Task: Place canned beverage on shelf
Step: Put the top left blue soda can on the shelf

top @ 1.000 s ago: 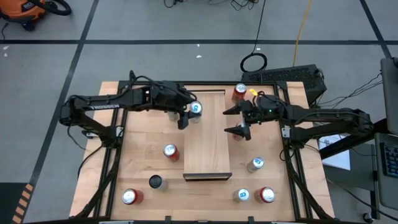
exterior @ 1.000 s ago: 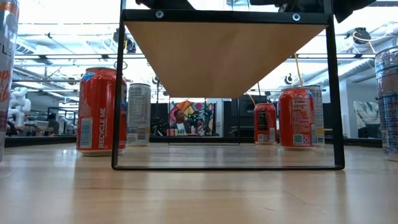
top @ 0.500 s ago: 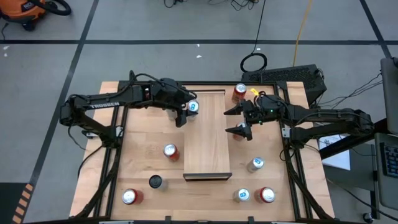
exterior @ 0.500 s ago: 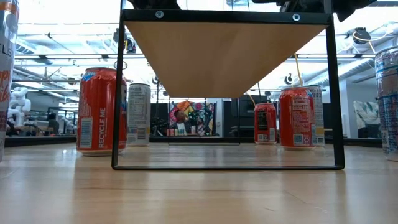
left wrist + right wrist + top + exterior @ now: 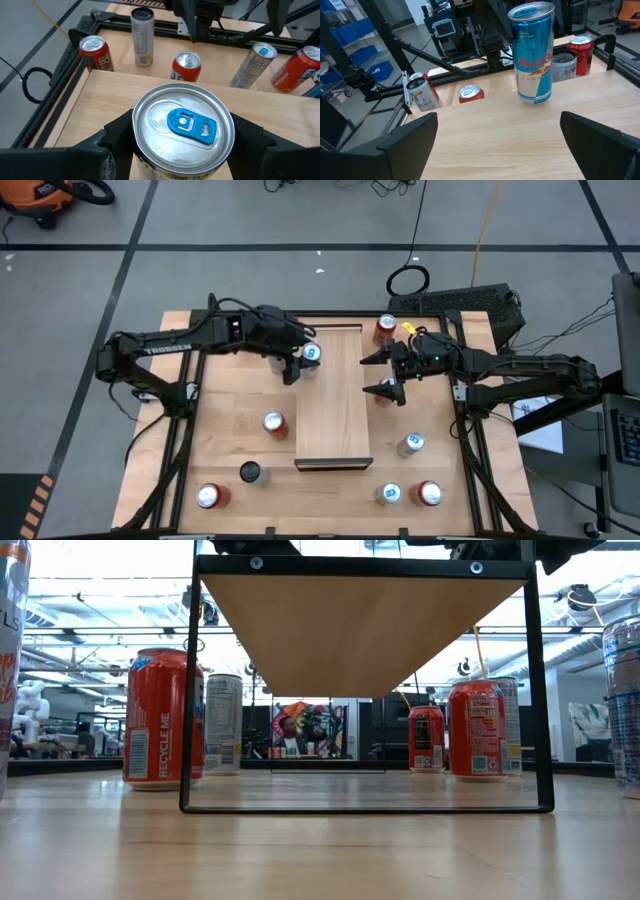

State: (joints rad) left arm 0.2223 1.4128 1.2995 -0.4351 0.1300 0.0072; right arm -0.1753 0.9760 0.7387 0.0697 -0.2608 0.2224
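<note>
Above, the left gripper (image 5: 303, 358) pinched a blue-tabbed can (image 5: 312, 352) at the shelf (image 5: 336, 415)'s far left edge; the right gripper (image 5: 383, 371) waited spread beside the shelf's right edge. Released so near the edge, the can might tip off.

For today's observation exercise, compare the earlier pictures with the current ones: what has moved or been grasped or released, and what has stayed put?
The left gripper, shut on the blue-tabbed can, drew slightly back toward the shelf edge and then stopped; its grip did not change. The right gripper stayed open over the shelf's other side. The loose cans on the table did not move.
</note>
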